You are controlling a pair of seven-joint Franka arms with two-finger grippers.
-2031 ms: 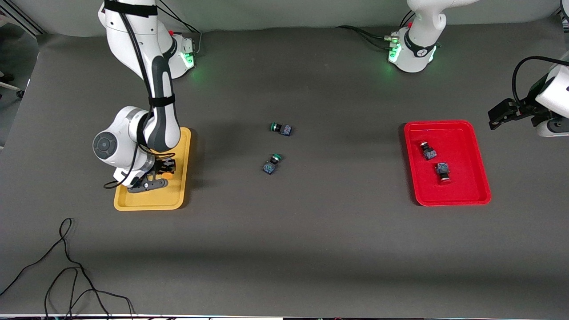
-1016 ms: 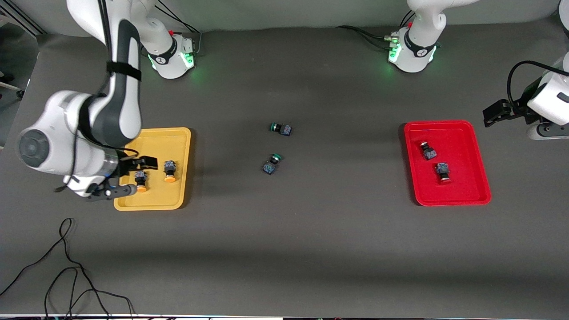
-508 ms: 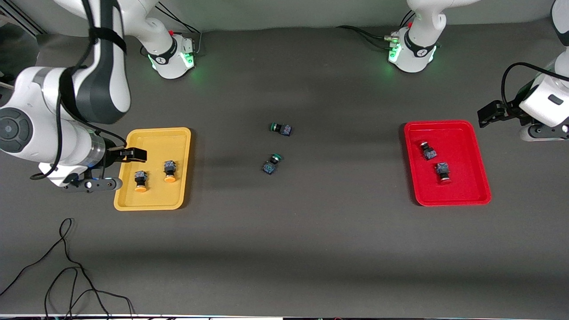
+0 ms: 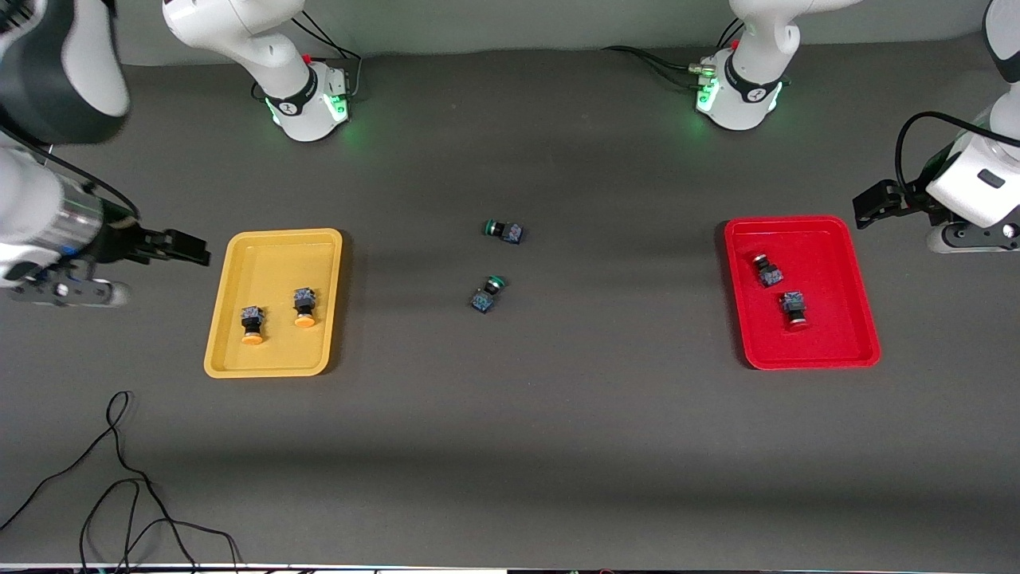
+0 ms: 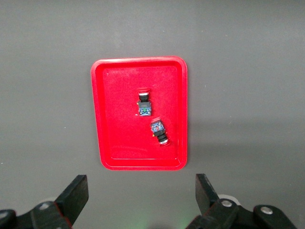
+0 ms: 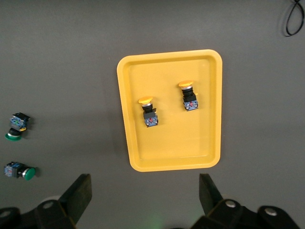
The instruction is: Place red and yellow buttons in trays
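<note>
You are looking down on a dark desk (image 4: 558, 414) with the sorting apparently finished. The yellow tray (image 4: 275, 243) lies toward the right arm's end and holds the two yellow buttons (image 4: 252, 325) side by side, caps pointing toward the front camera. The red tray (image 4: 837, 239) lies toward the left arm's end and holds the two red buttons (image 4: 770, 271), close together but not touching. Each colour rests in its matching tray, which is likely why nothing is being carried now. Two green buttons (image 4: 488, 292) lie on the bare desk between the trays; the task does not ask for them. Your right gripper (image 4: 171, 251) hangs in the air just beside the yellow tray, off its outer edge, jaws wide and empty. Your left gripper (image 4: 868, 203) hangs just off the red tray's outer corner, jaws wide and empty too. The wrist views show what the front view cannot: each pair of open fingertips with nothing between them. The front view alone shows both trays together.
</note>
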